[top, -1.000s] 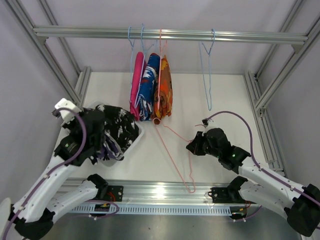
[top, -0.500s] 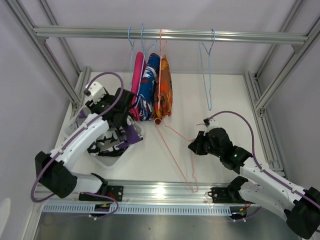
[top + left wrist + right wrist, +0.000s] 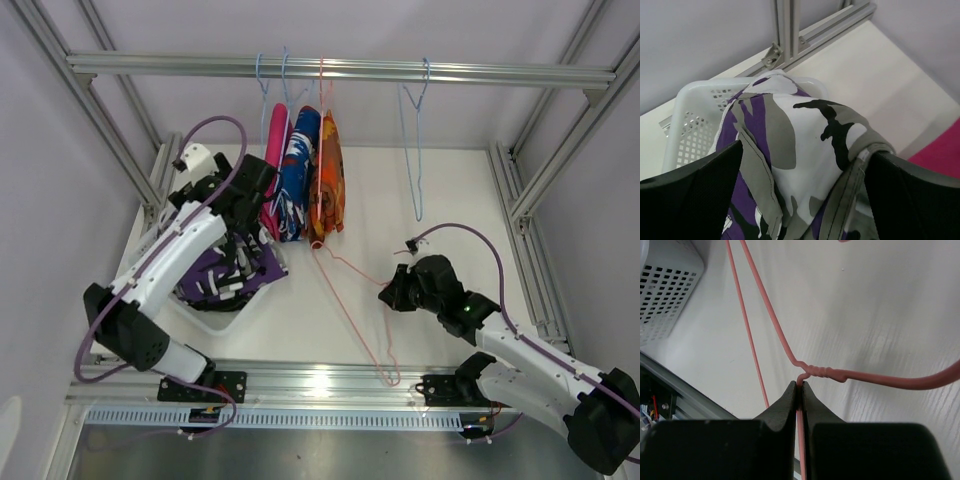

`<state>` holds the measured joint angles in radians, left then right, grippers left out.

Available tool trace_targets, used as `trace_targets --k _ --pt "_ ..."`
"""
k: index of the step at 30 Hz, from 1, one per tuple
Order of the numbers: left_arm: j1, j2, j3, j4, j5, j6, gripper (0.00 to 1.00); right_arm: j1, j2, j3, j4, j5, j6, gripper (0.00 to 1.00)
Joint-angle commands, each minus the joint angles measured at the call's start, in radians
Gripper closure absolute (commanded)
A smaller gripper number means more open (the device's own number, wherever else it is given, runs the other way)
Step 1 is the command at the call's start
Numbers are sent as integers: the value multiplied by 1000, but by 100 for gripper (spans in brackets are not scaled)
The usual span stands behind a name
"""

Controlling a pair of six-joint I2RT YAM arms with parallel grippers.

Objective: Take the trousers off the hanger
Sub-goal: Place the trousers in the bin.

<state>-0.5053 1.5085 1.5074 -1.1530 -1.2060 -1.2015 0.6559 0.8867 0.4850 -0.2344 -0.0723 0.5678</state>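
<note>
The white basket (image 3: pixel 687 127) at the left of the table (image 3: pixel 440 190) held the purple-and-white trousers (image 3: pixel 790 135), heaped on top and spilling past its rim. Over them hung the left gripper (image 3: pixel 802 152), its jaws spread wide with nothing between them. The right gripper (image 3: pixel 800 385) had its jaws pressed together on the pink hanger (image 3: pixel 825 372), pinching the wire just under its twisted neck. The pink trousers (image 3: pixel 271 180), blue patterned trousers (image 3: pixel 298 175) and orange trousers (image 3: pixel 328 185) hung from the rail (image 3: pixel 480 71). A second earlier the left jaws had been shut low over the basket; since then the arm had swung up towards the rail and let go. The right grip had not changed.
</note>
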Motion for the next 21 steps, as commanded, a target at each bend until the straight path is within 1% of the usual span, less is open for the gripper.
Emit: trace_targets --k 1,2,3,4,5,6,8,10,12,14,17,18,19,21 --pt "7 -175 -13 131 9 153 1 -3 -6 -2 55 -18 -9 100" --pt "7 -212 -33 186 26 251 1 -4 -12 -2 52 -21 -9 100" --pt "7 -249 -80 293 42 294 1 -4 -17 -3 49 -21 -8 100" --pt "7 -322 -104 343 74 331 1 -4 -22 -6 46 -21 -8 100" --pt "7 -356 -148 387 88 389 1 -4 -28 -6 40 -20 -6 100" --pt "7 -384 -185 438 101 407 1 -4 -38 -6 35 -20 -8 100" --pt "7 -448 -228 452 129 421 1 -4 -51 -6 27 -23 -5 100" --pt "8 -475 -242 447 140 415 1 -4 -66 -8 26 -27 -3 100" --pt "7 -499 -263 490 178 476 1 -2 -74 -8 20 -30 1 100" --pt "7 -505 -266 510 194 499 1 -2 -78 -8 18 -34 3 100" --pt "7 -519 -286 467 201 445 0 1 -86 -11 12 -34 4 100" --pt "7 -533 -298 472 229 441 0 -1 -86 -13 12 -34 4 100" --pt "7 -539 -352 484 246 436 1 -1 -88 -13 12 -32 4 100" --pt "14 -547 -386 495 295 395 1 1 -88 -16 12 -30 6 100"
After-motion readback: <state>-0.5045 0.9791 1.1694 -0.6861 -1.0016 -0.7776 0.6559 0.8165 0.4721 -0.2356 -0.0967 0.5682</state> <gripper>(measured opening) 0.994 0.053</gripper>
